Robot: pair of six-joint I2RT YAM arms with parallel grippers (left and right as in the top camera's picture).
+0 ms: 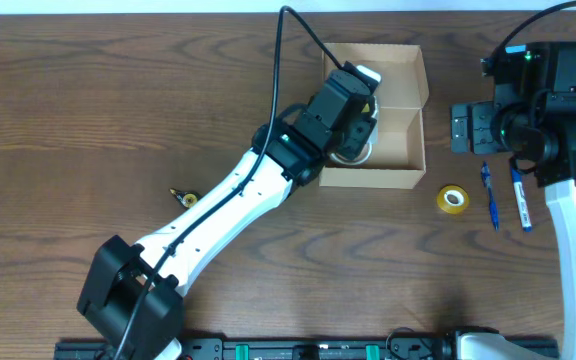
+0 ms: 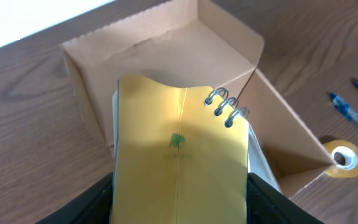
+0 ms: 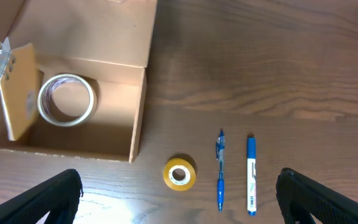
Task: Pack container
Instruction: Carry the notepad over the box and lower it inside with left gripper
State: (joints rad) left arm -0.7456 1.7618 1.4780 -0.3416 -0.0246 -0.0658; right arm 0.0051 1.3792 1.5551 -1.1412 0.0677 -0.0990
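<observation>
The container (image 1: pixel 400 72) is an open tan cardboard box at the table's far middle, with its flap lid folded back. My left gripper (image 1: pixel 354 100) hangs over it, holding a yellow spiral notebook (image 2: pixel 179 155) that is tilted down into the box (image 2: pixel 148 37). From the right wrist the notebook (image 3: pixel 20 90) hangs over the box's left end, beside a clear tape roll (image 3: pixel 67 99) lying on the box floor. My right gripper (image 1: pixel 463 127) is to the right of the box, open, with nothing between its fingers (image 3: pixel 55 199).
A yellow tape roll (image 1: pixel 453 198) lies just right of the box's near corner. A blue pen (image 1: pixel 489 195) and a blue-and-white marker (image 1: pixel 519 197) lie side by side to its right. A small black-and-yellow object (image 1: pixel 182 197) sits left of my left arm.
</observation>
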